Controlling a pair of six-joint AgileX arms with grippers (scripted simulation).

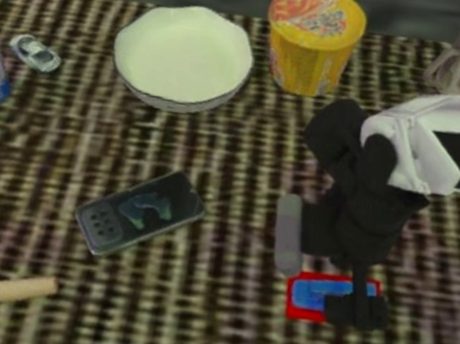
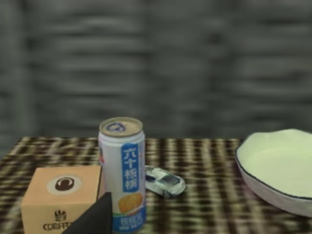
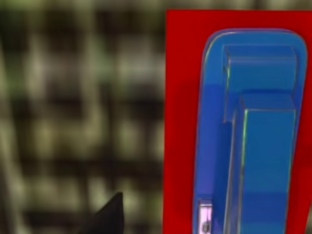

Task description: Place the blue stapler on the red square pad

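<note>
**Right claw [image 1: 353, 310] low over the stapler**

Hangs at about four o'clock on the table, finger spread impossible to tell. Beneath it, blue stapler [image 3: 253, 136]: rounded bright blue bar with a lighter raised top, lying flat on the red pad [image 3: 181, 122], red border showing around it. Left arm parked at nine o'clock, near the drink can [image 2: 122, 173].

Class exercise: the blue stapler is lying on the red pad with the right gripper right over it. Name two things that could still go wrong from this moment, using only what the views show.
1. The right gripper sits directly over the small bright blue stapler; if it lifts off unevenly, it could drag the stapler off the flat red square pad.

2. The grey elongated object lies well to the left of the pad, but the retreating arm might still knock it if it swings that way.

The left arm is parked at the top view's left edge.
</note>
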